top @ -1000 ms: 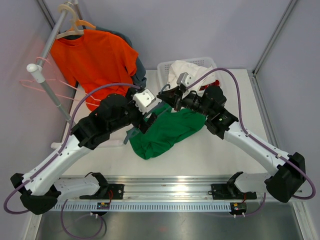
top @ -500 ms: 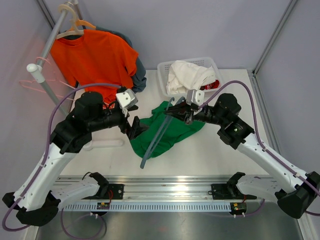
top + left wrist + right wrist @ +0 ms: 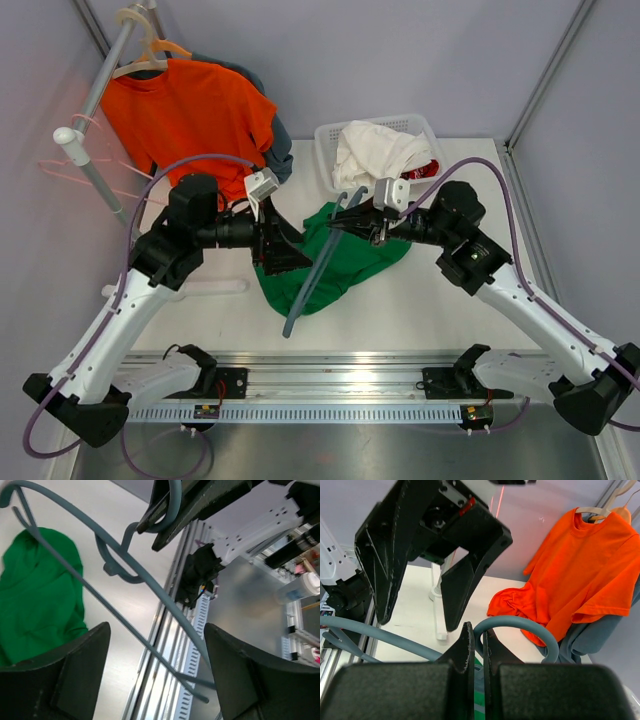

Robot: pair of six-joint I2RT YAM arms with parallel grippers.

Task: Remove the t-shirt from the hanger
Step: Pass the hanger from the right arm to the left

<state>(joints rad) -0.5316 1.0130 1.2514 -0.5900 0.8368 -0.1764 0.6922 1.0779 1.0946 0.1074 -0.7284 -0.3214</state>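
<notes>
The green t-shirt (image 3: 350,262) lies crumpled on the white table, off the hanger. The grey-blue hanger (image 3: 310,285) hangs slanted above it, its lower end near the table's front. My right gripper (image 3: 342,222) is shut on the hanger's hook (image 3: 517,625), seen in the right wrist view between its jaws (image 3: 476,630). My left gripper (image 3: 278,247) is open and empty, just above the shirt's left edge. In the left wrist view its gripper (image 3: 156,626) is spread wide, with the hanger (image 3: 130,592) and the t-shirt (image 3: 35,595) beyond it.
A garment rack (image 3: 95,95) at the back left carries an orange t-shirt (image 3: 190,115) on a hanger, a grey garment behind it and pink hangers (image 3: 75,165). A white basket (image 3: 425,125) with white and red clothes stands at the back right. The rack's white foot (image 3: 200,288) lies on the table.
The arms drew apart and the hanger stayed clear of the green t-shirt, held by the right gripper. The left gripper pulled back, then edged right over the shirt's left edge.
</notes>
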